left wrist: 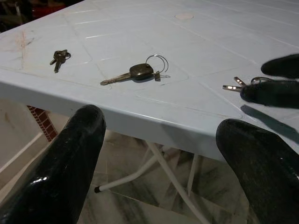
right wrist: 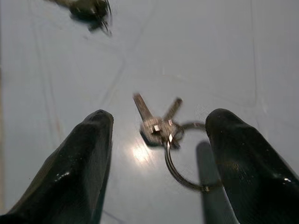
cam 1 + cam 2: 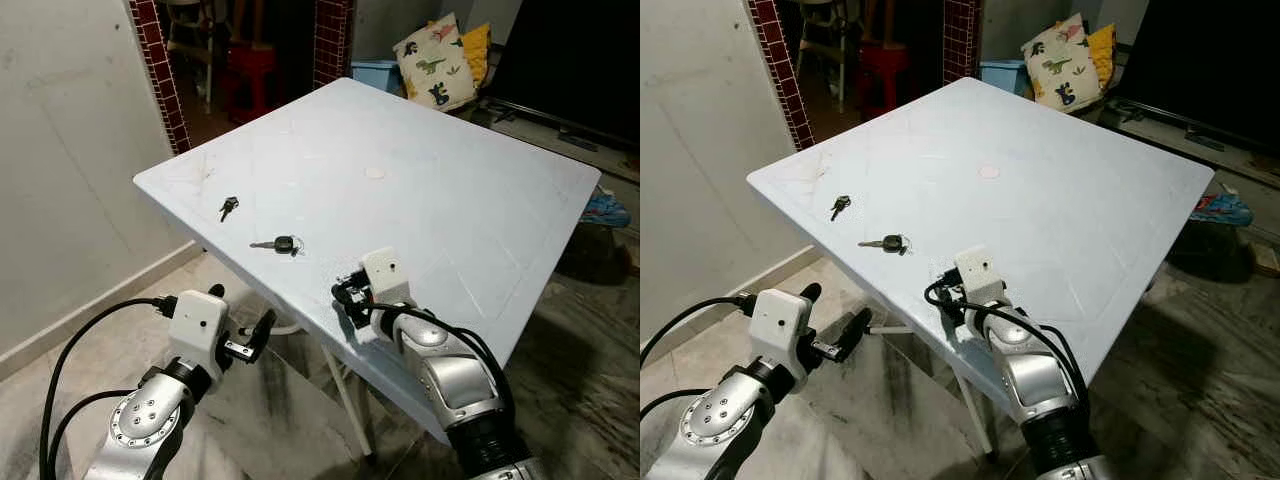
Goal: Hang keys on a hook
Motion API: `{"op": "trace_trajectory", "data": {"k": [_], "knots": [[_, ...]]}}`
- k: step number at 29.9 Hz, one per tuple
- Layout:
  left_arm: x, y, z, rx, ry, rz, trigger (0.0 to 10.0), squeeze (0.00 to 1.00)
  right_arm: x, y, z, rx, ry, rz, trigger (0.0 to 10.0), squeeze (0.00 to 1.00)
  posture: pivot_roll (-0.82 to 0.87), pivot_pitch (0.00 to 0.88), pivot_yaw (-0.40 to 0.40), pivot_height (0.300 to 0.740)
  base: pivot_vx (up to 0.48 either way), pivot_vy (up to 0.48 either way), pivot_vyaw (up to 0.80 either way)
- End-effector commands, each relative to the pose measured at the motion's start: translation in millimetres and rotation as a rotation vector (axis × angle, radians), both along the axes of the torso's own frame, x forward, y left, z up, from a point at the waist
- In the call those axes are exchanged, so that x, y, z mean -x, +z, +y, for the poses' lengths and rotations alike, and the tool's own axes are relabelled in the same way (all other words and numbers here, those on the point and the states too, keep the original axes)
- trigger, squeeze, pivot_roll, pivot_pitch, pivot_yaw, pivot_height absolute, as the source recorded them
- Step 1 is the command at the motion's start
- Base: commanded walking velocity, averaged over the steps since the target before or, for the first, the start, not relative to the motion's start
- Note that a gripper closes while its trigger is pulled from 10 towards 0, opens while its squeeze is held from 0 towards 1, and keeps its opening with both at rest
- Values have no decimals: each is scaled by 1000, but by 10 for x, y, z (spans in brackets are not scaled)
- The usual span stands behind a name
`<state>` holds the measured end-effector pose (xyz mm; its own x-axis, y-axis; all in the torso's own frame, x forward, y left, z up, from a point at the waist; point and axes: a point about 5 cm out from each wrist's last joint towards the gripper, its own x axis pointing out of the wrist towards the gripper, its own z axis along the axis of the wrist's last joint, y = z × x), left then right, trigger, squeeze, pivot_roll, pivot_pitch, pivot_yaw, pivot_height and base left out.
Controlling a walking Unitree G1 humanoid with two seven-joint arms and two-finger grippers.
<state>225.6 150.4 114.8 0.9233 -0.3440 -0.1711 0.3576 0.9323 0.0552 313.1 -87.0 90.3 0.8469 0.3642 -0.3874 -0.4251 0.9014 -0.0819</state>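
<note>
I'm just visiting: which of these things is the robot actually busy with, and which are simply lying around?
Part of the job:
- silver keys on a ring, on the white table, between the right gripper's open fingers
- car key
- small dark key bunch

Lying about:
- dinosaur cushion
- blue box
- red stool

We're inside a lived-in home here, a living area by the look of it: a pale plastic folding table (image 3: 440, 200) on a marble-patterned floor (image 3: 590, 370), dinosaur-print and yellow cushions (image 3: 438, 62) against the far wall, red brick-tiled pillars (image 3: 158, 70) framing a doorway, a red stool (image 3: 252, 75) beyond.
</note>
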Motion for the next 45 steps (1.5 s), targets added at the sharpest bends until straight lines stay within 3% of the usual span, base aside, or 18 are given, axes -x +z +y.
{"op": "trace_trajectory", "data": {"k": [1, 2, 3, 4, 6, 7, 13, 14, 15, 16, 17, 19, 20, 21, 23, 34, 45], "knots": [[-4, -4, 2, -8, 3, 4, 10000, 0, -16, -11, 21, 12, 15, 5, 9176, 0, 120, 18, -12, 740, 0, 0, 0], [-3, -3, 0, -7, 2, 4, 10000, 0, -16, -19, 22, 14, 16, 5, 7686, 0, 121, 20, -13, 740, 0, 0, 0], [-3, -3, 0, -7, 2, 4, 10000, 0, -16, -19, 22, 14, 16, 5, 7686, 0, 121, 20, -13, 740, 0, 0, 0], [-2, -2, -2, -7, 1, 3, 10000, 0, -16, -36, 21, 17, 15, 10, 706, 0, 121, 20, -13, 740, 0, 0, 0], [-2, -1, -1, -7, 1, 3, 10000, 0, -19, -42, 22, 17, 15, 11, 706, 0, 121, 20, -13, 740, 0, 0, 0], [-2, -1, -1, -7, 1, 3, 10000, 0, -20, -50, 24, 17, 17, 13, 0, 0, 121, 20, -13, 740, 0, 0, 0], [-4, 1, 1, -9, 0, 2, 10000, 0, -25, -71, 30, 14, 17, 15, 196, 0, 121, 22, -11, 740, 0, 0, 0], [-5, 2, 1, -10, 0, 1, 10000, 0, -28, -71, 34, 13, 18, 13, 2353, 0, 121, 22, -11, 740, 0, 0, 0], [-6, 3, 1, -10, 0, 1, 10000, 0, -34, -66, 43, 11, 20, 11, 5922, 0, 122, 21, -11, 740, 0, 0, 0], [-7, 4, 0, -10, 0, 0, 10000, 0, -38, -63, 48, 10, 21, 10, 5922, 0, 122, 21, -11, 740, 0, 0, 0], [-8, 5, -1, -11, 0, 0, 10000, 0, -41, -61, 52, 10, 21, 9, 8510, 0, 123, 21, -12, 740, 0, 0, 0], [-8, 6, -3, -11, 0, 0, 10000, 0, -47, -62, 54, 10, 21, 8, 8431, 0, 123, 21, -12, 740, 0, 0, 0], [-7, 7, -4, -11, 0, -1, 10000, 0, -51, -68, 53, 10, 18, 9, 2980, 0, 125, 22, -12, 740, 0, 0, 0], [-7, 8, -5, -10, 0, -1, 10000, 0, -53, -71, 52, 9, 15, 9, 2980, 0, 125, 22, -12, 740, 0, 0, 0], [-6, 8, -5, -10, 1, -2, 10000, 0, -56, -76, 50, 9, 12, 10, 0, 0, 124, 22, -13, 740, 0, 0, 0], [-6, 9, -9, -9, -1, -2, 10000, 0, -66, -88, 39, 1, -2, 9, 0, 0, 122, 22, -13, 740, 0, 0, 0], [66, -12, -95, 70, -90, 53, 10000, 0, -69, -97, 34, -4, -10, 9, 0, 0, 122, 20, -10, 740, 0, 0, 0]]}}
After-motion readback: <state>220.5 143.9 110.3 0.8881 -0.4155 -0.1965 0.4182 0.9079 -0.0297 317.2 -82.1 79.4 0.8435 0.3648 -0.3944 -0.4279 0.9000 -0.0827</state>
